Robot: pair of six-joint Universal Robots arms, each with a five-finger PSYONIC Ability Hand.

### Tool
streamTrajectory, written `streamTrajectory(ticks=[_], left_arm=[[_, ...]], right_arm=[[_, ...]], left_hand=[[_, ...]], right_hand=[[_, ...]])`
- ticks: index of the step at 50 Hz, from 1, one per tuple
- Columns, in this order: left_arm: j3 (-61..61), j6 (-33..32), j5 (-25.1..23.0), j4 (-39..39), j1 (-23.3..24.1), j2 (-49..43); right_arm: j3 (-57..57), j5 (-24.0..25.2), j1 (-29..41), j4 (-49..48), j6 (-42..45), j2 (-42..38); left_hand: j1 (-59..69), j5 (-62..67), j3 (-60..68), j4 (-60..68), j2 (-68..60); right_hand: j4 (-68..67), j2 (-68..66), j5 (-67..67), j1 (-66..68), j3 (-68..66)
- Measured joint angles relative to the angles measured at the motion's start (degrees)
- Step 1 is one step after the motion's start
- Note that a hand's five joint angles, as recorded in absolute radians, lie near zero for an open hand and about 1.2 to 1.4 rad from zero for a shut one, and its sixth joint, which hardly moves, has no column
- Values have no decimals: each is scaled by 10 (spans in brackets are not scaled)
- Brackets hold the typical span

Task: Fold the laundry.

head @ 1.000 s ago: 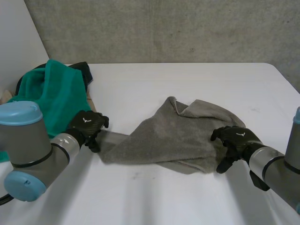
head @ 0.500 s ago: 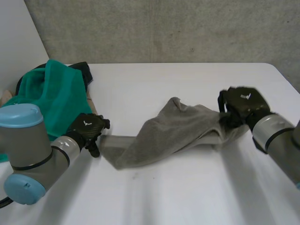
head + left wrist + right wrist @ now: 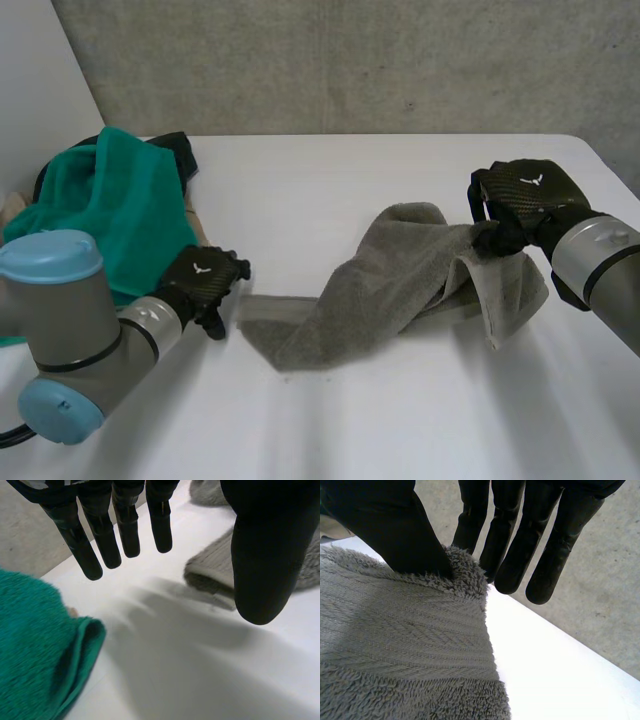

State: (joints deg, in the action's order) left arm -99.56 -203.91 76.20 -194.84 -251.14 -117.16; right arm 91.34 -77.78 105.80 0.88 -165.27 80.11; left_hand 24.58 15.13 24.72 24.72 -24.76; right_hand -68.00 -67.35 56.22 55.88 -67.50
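One edge of the grey towel (image 3: 370, 300) is pinched between the thumb and the fingers of the right hand (image 3: 520, 200), which holds it above the table (image 3: 330, 170). From there the towel hangs down and lies stretched across the table toward the left hand (image 3: 205, 282). This hand is relaxed, with straight fingers, and grasps nothing; the towel's end is just beside it. The towel is thick, fluffy and rumpled. A green towel (image 3: 110, 210) lies heaped at the table's left side. The table is white; behind it stands a grey concrete wall (image 3: 350, 60).
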Motion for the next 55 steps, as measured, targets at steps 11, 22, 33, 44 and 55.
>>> streamTrajectory(ticks=[11,22,33,44,55], left_arm=[[8,-1,-25,-17,16,-29],[33,-1,-23,-21,22,-57],[42,5,17,-15,24,22],[27,4,49,-11,16,172],[44,-2,51,-14,15,127]], right_arm=[[13,0,-3,-1,1,-1],[30,2,-8,-3,2,-2],[4,1,-10,36,86,26],[-89,-9,-37,215,306,33],[-131,-28,-51,225,349,-74]], left_hand=[[59,56,58,60,-56],[374,356,370,368,-373],[398,406,431,438,-434],[398,406,431,438,-435],[398,406,433,438,-435]], right_hand=[[0,0,0,0,0],[0,0,0,0,0],[0,0,0,0,0],[0,0,0,0,0],[0,0,0,0,0]])
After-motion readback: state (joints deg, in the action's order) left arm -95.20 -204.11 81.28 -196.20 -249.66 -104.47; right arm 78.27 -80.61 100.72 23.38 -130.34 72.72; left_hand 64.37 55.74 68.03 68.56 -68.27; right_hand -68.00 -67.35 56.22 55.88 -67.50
